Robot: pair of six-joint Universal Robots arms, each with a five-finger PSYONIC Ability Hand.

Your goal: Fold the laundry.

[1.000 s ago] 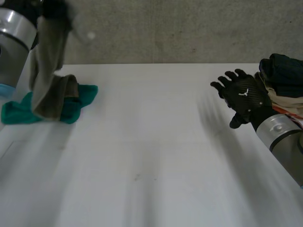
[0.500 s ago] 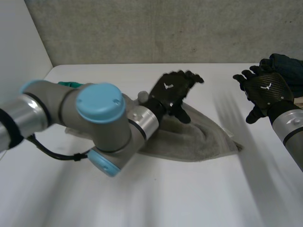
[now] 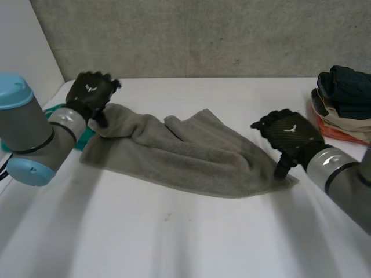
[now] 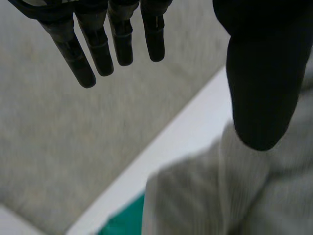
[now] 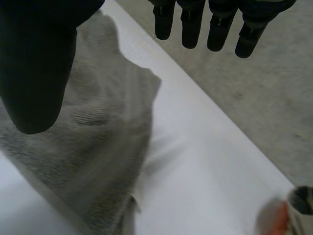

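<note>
Now | towel (image 3: 185,153) long axis left-right | left hand (image 3: 90,95) spread | right hand (image 3: 290,134) spread

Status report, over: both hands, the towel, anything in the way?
Left hand open at towel's left end. Right hand open at its right corner. Towel lies rumpled, unfolded. Green cloth beside left end; folded stack at table's right edge.

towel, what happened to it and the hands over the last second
The left hand, which held the towel hanging above the green cloth, laid it across the table, let go and drew back to its left corner. The right hand came down from beside the pile of clothes to the towel's right corner, open. The pile stayed put.
</note>
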